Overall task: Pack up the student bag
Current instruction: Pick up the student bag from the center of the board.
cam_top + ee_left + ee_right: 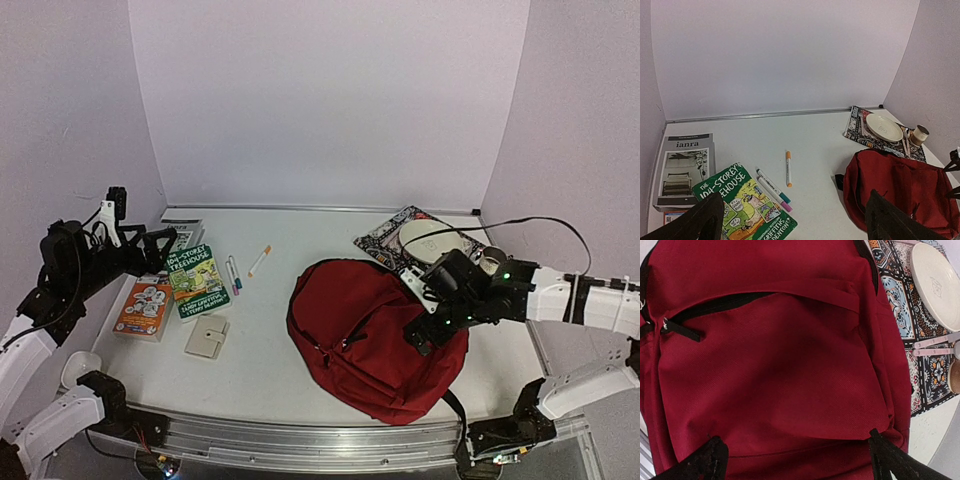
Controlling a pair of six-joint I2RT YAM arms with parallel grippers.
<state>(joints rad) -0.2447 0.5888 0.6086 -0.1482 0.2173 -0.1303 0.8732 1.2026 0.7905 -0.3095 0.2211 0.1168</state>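
Note:
The dark red student bag (pixel 365 335) lies flat on the table right of centre, front pocket up. It also shows in the left wrist view (pixel 905 190) and fills the right wrist view (pixel 775 370). Its black zipper (pixel 720 302) runs across the top of the pocket, with the pull (pixel 682 330) at the left. My right gripper (pixel 428 328) hovers open just over the bag's right side, and the right wrist view (pixel 794 440) shows its fingers spread above the fabric, holding nothing. My left gripper (pixel 160 240) is open and empty, raised over the books at the far left (pixel 795 200).
A green paperback (pixel 198 280), an orange book (pixel 145 307), a grey magazine (pixel 182 230), two markers (pixel 233 273), an orange marker (pixel 260 260) and a beige wallet (pixel 207 337) lie at the left. A patterned placemat (pixel 385 238) with a white plate (pixel 428 240) and a cup (pixel 492 260) sits back right.

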